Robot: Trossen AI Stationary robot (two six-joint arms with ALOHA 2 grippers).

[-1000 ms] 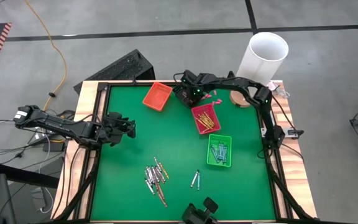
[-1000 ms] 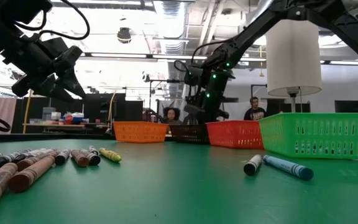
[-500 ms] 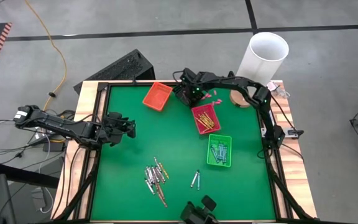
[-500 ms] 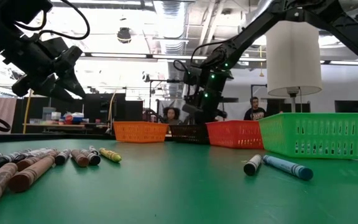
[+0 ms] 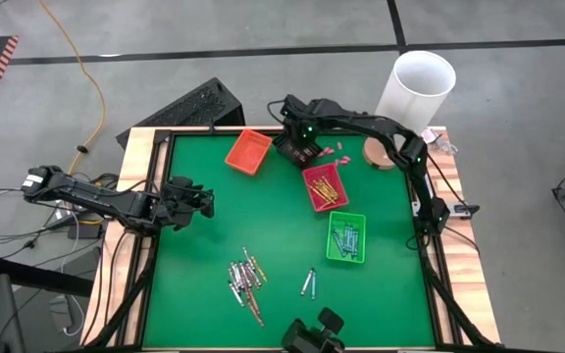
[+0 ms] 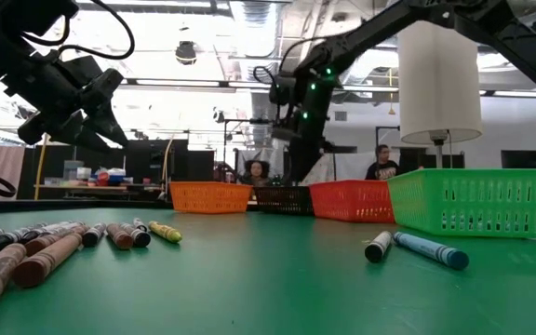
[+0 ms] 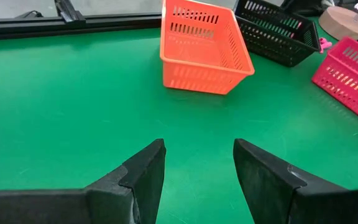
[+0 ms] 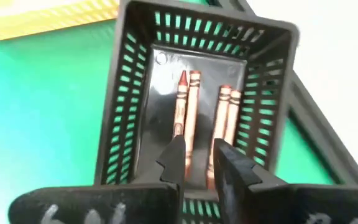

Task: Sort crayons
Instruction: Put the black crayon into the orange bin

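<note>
A pile of loose crayons (image 5: 245, 282) lies on the green mat near the front, with two more crayons (image 5: 308, 282) to its right. Several brown-red crayons (image 8: 188, 106) lie in the black tray (image 5: 287, 155) at the far side. My right gripper (image 8: 197, 163) hovers above that tray, fingers slightly apart and holding nothing. It also shows in the low view (image 6: 298, 140). My left gripper (image 7: 197, 149) is open and empty above the mat's left side (image 5: 199, 201).
An orange tray (image 5: 248, 150) stands left of the black one. A red tray (image 5: 324, 186) holds yellow-orange crayons, and a green tray (image 5: 346, 237) holds greyish ones. A white cylinder (image 5: 417, 86), a round wooden piece (image 5: 379, 154) and pink bits (image 5: 336, 150) are at the far right.
My right gripper has gone up from the black tray and a little toward the table's far edge. The crayons in the tray lie still.
</note>
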